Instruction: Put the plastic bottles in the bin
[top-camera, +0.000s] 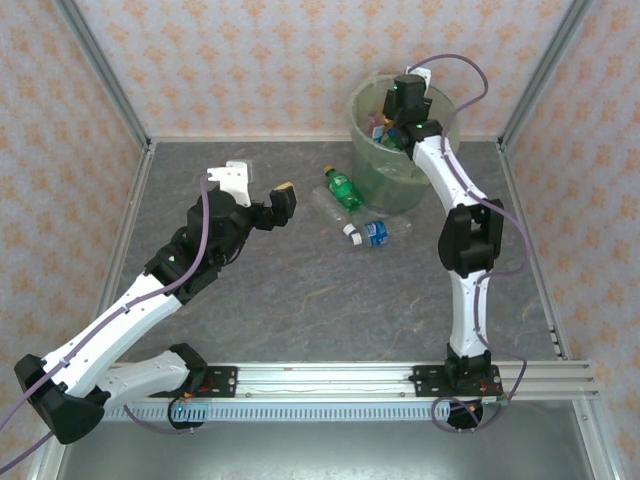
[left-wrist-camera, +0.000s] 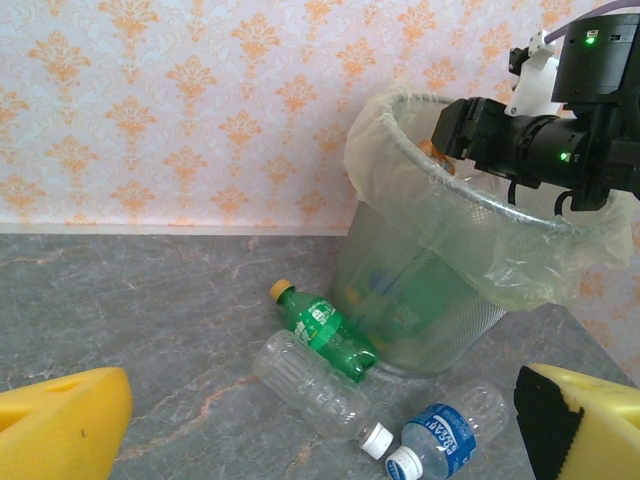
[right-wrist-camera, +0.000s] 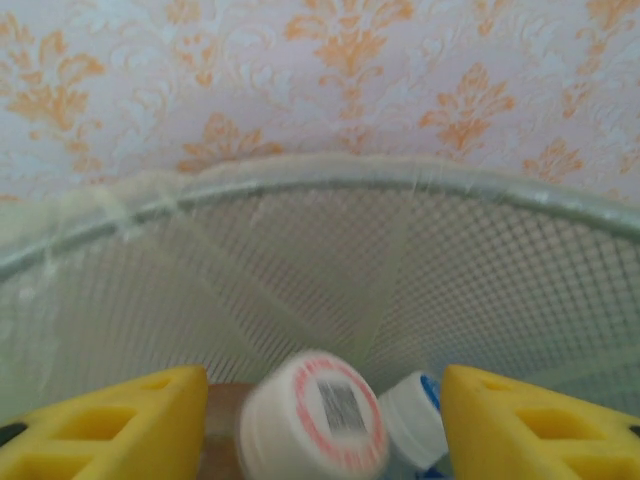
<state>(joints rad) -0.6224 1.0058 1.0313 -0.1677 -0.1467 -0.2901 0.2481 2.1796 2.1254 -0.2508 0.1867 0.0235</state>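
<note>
Three plastic bottles lie on the table just in front of the bin (top-camera: 363, 150): a green one (top-camera: 343, 190) (left-wrist-camera: 325, 330), a clear unlabelled one (top-camera: 333, 210) (left-wrist-camera: 315, 385) and a blue-labelled one (top-camera: 378, 232) (left-wrist-camera: 445, 440). My right gripper (top-camera: 400, 118) (right-wrist-camera: 325, 430) hangs over the bin's mouth, open. A blurred bottle with a red-ringed white cap (right-wrist-camera: 315, 415) sits loose between its fingers, and a blue-marked white cap (right-wrist-camera: 415, 420) lies beyond it. More bottles lie inside the bin (left-wrist-camera: 430, 300). My left gripper (top-camera: 277, 205) (left-wrist-camera: 320, 430) is open and empty, left of the three bottles.
The bin's mesh wall and thin bag liner (right-wrist-camera: 300, 260) rise close ahead of the right fingers. Patterned walls and metal frame posts (top-camera: 110, 90) enclose the grey table (top-camera: 300, 300). The rail (top-camera: 330, 380) with both arm bases runs along the near edge.
</note>
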